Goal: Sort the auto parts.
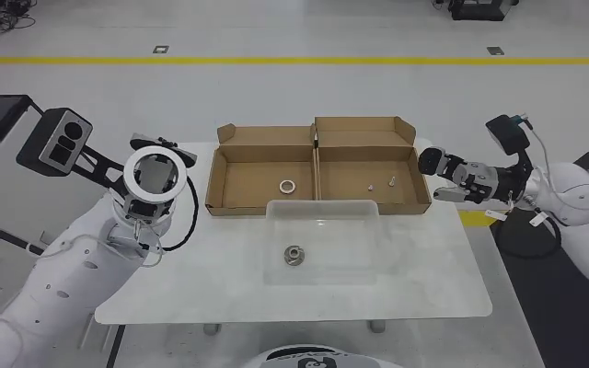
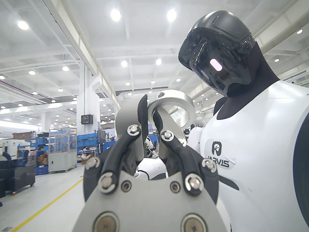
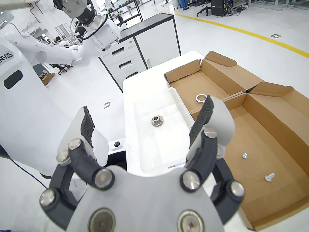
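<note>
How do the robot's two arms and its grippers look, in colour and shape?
The left arm and right arm have smooth white shells with black joints. A black cable loops beside the left wrist. The left gripper and right gripper each have a grey metal base with screws, black links and two curved grey fingers with ribbed black pads.

We are in a large industrial hall, a factory floor or robotics workshop. We see a pale polished floor (image 1: 368, 92) marked with a yellow line (image 1: 294, 61), a high white ceiling (image 2: 144, 49) with rows of round lamps (image 2: 115, 14), and racks of blue bins (image 2: 87, 141) by a pillar (image 2: 88, 92). Office chairs (image 3: 205, 3) stand at cluttered desks, and a drawer cabinet (image 3: 157, 44) stands near the white work table (image 1: 442, 276) carrying cardboard boxes (image 1: 262, 147).
</note>
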